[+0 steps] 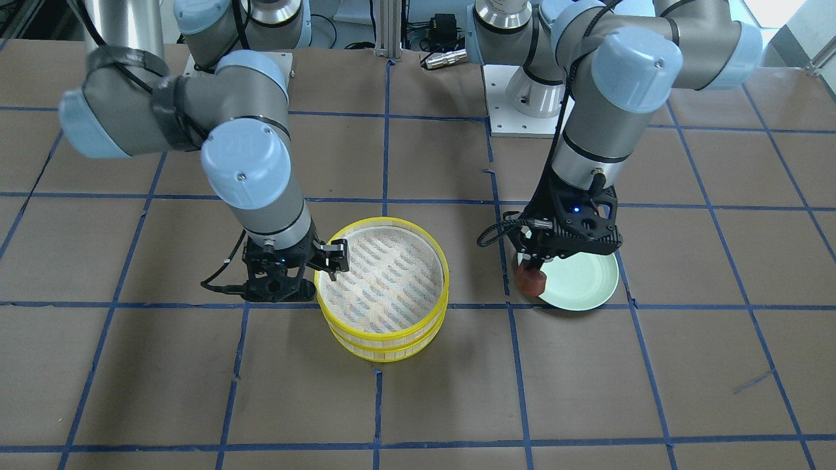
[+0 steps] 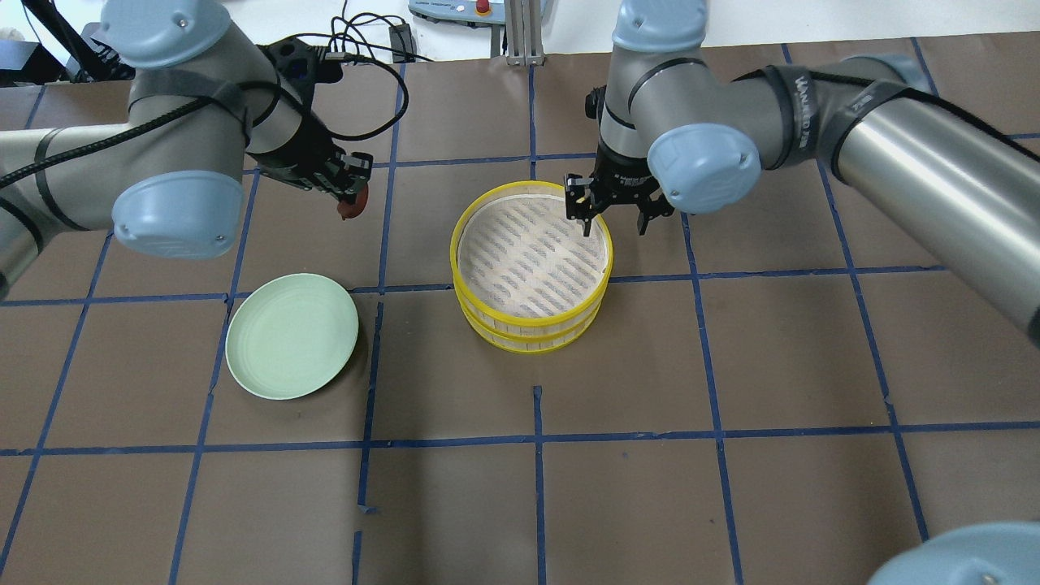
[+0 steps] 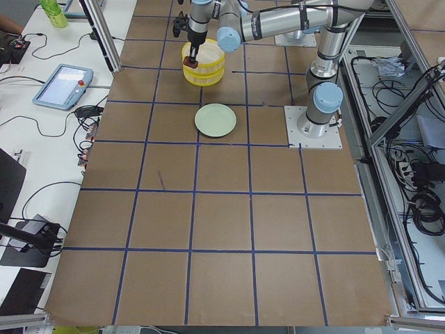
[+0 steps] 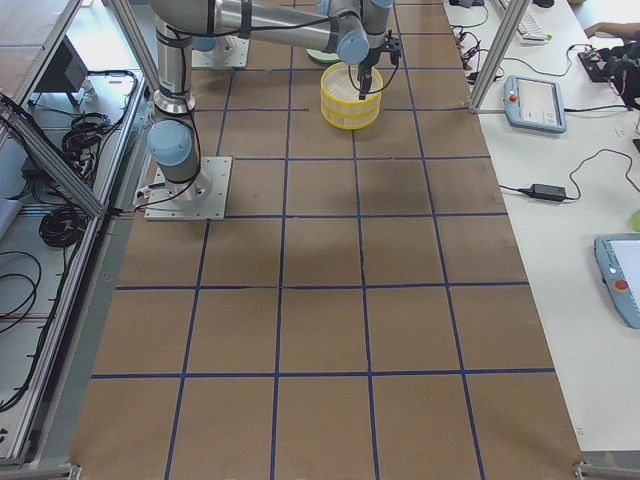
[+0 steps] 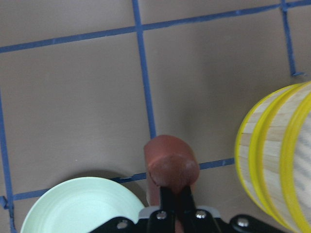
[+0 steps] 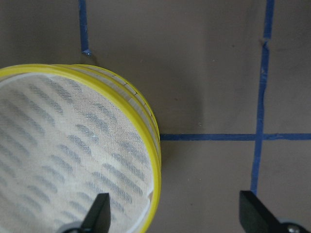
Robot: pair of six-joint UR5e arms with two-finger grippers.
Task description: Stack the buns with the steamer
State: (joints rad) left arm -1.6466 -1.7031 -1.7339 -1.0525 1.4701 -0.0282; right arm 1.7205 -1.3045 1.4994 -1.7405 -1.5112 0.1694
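Plate [image 2: 291,335]: one, pale green, flat on the table [image 2: 731,487]; you find it bare.
Left gripper [image 2: 351,199]: one, pinched narrow on the reddish-brown bun [image 5: 171,162].
Buns: you can count one, the reddish-brown bun. It is held off the table between plate and steamer, touching neither.
Steamer [image 2: 528,329]: one, round, with yellow bands and a patterned liner. It stands near the table's middle, well apart from the plate.
Right gripper [image 2: 616,218]: one, spread wide and gripping nothing. You see it straddle the steamer's rim, with one finger [image 6: 100,209] inside over the liner and the other outside.
Table: one, brown, gridded with blue tape.
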